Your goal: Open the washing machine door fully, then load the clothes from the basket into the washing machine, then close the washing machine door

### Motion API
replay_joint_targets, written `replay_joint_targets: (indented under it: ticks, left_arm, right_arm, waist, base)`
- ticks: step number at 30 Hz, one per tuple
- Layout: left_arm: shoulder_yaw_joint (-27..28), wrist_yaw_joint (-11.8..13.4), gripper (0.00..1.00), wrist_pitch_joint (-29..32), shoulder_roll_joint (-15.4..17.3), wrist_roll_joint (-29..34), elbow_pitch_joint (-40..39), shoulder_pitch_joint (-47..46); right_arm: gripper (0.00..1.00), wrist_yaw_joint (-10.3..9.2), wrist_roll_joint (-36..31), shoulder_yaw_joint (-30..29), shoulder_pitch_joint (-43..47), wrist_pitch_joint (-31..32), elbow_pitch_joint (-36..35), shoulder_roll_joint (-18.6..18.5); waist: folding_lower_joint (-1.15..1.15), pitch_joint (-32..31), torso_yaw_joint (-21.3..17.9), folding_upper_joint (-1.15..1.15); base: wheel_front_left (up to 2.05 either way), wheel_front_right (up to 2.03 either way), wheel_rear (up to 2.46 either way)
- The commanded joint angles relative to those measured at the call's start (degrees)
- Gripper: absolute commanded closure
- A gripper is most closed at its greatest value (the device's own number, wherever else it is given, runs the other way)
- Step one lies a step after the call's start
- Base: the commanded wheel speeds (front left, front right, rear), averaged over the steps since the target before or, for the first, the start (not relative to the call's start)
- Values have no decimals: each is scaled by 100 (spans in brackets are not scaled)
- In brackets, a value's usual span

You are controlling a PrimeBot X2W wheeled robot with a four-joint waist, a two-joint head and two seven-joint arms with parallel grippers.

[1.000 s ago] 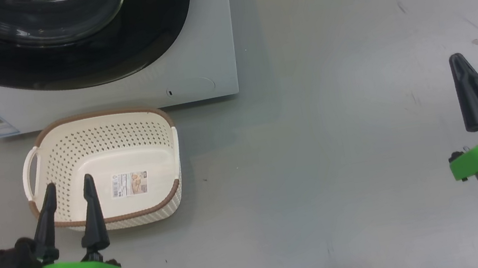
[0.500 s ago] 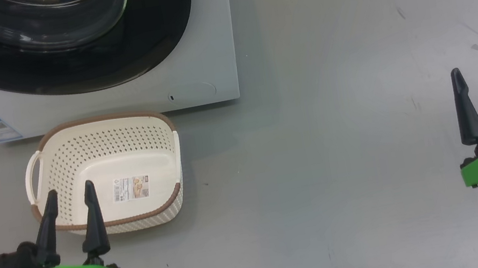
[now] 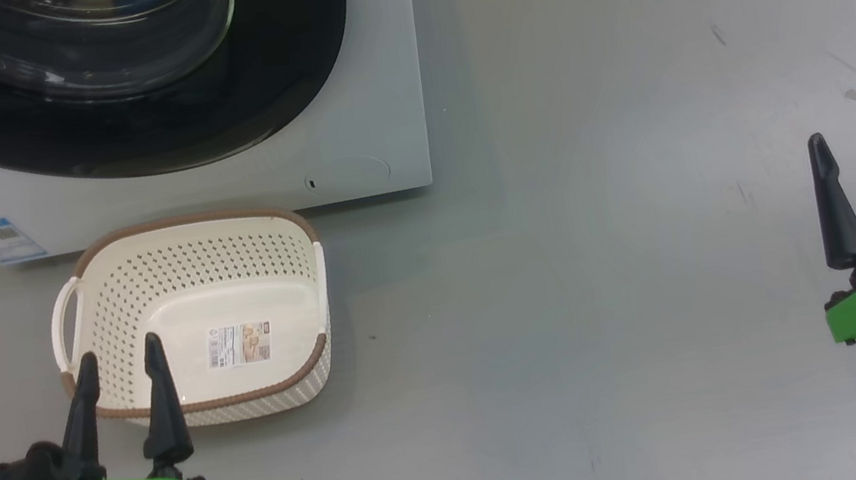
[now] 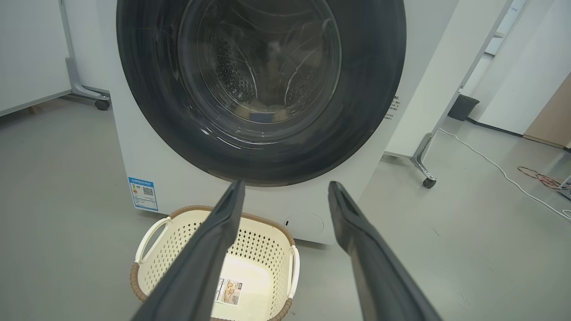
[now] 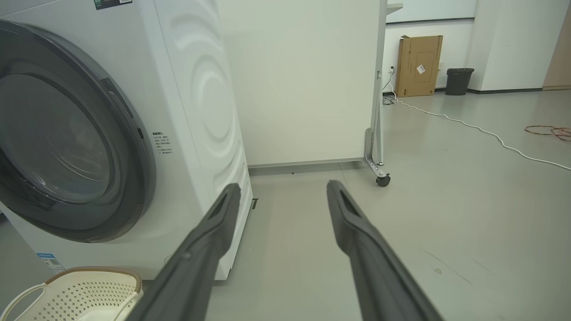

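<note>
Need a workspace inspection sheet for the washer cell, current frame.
Surface: grey floor, faint scuffs.
Job's things: washing machine with door shut; clothes inside drum, seen through glass; basket empty, on floor in front.
Clutter: cardboard box, black bin by far wall.
Grippers: left gripper and right gripper open, holding nothing.
Cables: white cable and orange coil on floor.
Surroundings: white partition on castors.

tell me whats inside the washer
Behind the glass of the shut door, the clothes lie, pale with a blue patch, at the bottom of the drum. Glare and the black ring hide the rest.
</note>
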Motion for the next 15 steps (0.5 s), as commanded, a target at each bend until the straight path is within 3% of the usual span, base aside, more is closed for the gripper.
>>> replay_joint_targets:
  ticks: [1,15]
  left_arm:
    - [230,3,0,-38,81,42,-169,-78]
    - [237,3,0,-38,66,180,-191,2]
  right_arm:
    - [0,-20,-26,108,-107,-12,-170,-6]
    - [0,-20,-24,188,-48,-12,-78,-6]
  waist:
    - [0,-1,1,0]
    - [0,-115,13,0]
  base:
    - [0,0,0]
    - [0,0,0]
